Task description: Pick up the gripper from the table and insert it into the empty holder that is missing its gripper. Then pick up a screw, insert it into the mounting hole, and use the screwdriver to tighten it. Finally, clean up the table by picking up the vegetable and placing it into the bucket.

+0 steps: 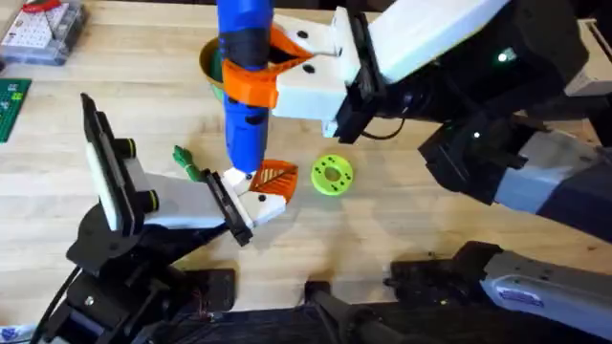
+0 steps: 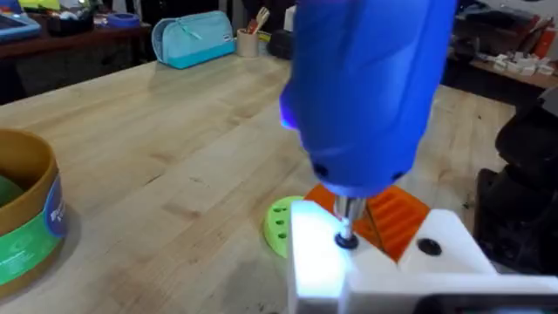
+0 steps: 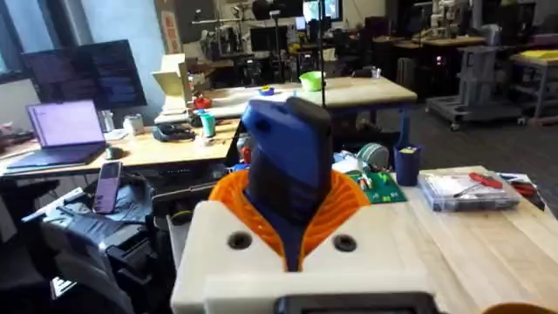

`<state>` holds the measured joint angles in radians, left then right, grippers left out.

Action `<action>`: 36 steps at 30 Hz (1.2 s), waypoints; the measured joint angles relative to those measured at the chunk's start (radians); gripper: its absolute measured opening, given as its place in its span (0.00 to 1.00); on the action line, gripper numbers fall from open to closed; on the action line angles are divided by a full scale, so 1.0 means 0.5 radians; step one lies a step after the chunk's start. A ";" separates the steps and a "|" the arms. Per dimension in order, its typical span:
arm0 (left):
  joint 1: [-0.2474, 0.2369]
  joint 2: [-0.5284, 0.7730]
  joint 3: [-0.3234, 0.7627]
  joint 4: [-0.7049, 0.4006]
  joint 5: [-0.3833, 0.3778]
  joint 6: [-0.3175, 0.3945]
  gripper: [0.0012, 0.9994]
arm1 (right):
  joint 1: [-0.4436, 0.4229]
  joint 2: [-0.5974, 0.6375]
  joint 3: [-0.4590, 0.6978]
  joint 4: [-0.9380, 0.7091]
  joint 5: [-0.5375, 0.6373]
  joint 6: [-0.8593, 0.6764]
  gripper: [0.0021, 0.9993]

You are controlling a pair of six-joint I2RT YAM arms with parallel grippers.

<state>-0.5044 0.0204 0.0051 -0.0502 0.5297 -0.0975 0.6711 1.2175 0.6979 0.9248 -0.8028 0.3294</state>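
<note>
The right end effector (image 1: 277, 67) is clamped on the blue screwdriver (image 1: 246, 86), its orange ribbed fingers (image 3: 349, 205) wrapping the barrel and holding it near upright. In the left wrist view the metal bit (image 2: 347, 225) sits in a dark mounting hole (image 2: 347, 242) on the white base of the gripper (image 1: 273, 182), a second hole (image 2: 428, 247) lying just beside it. That small finger piece, with its orange leaf tip, is seated at the end of the holder (image 1: 182, 196), which stands at about 7 o'clock on the worktop (image 1: 402, 229). The left end effector is together. The main risk, as I judge it, is the bit camming out: if the screwdriver leans off the hole's axis, the tip could skip across the white plastic and the screw would stay loose or cross-thread. Downward push could also shove the holder aside, since only its own arm steadies it. A slack clamp would let the barrel spin inside the fingers. Outward, a lime-green disc (image 1: 332, 175) lies just at 3 o'clock of the gripper, the vegetable (image 1: 188, 164) at its 9 o'clock, and the bucket (image 1: 212, 59) sits at 12 o'clock behind the screwdriver; a slipping tool could knock any of them.
</note>
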 joint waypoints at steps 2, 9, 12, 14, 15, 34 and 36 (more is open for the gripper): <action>0.000 0.000 0.000 0.000 0.000 0.000 0.01 | -0.001 0.000 0.000 0.037 0.001 0.001 0.04; 0.000 0.000 0.000 0.000 0.000 0.000 0.01 | -0.001 0.000 0.000 0.050 0.000 0.001 0.04; 0.000 0.000 0.000 0.000 0.000 0.000 0.01 | -0.008 0.000 0.000 0.050 0.000 0.001 0.04; 0.001 0.000 0.000 0.000 0.000 0.000 0.01 | -0.022 0.000 0.000 0.050 -0.005 0.001 0.04; 0.001 0.000 0.000 0.000 0.000 0.000 0.01 | -0.034 0.000 0.000 0.051 -0.008 0.001 0.04; 0.001 0.000 0.000 0.000 0.000 0.000 0.01 | -0.962 0.000 -0.001 -0.236 0.004 -0.068 0.04; 0.000 0.000 0.000 0.000 0.000 0.000 0.01 | -1.056 0.000 -0.002 -0.361 0.005 -0.072 0.04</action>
<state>-0.5045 0.0204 0.0051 -0.0502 0.5296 -0.0975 0.1433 1.2175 0.6971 0.7442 -0.8004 0.2935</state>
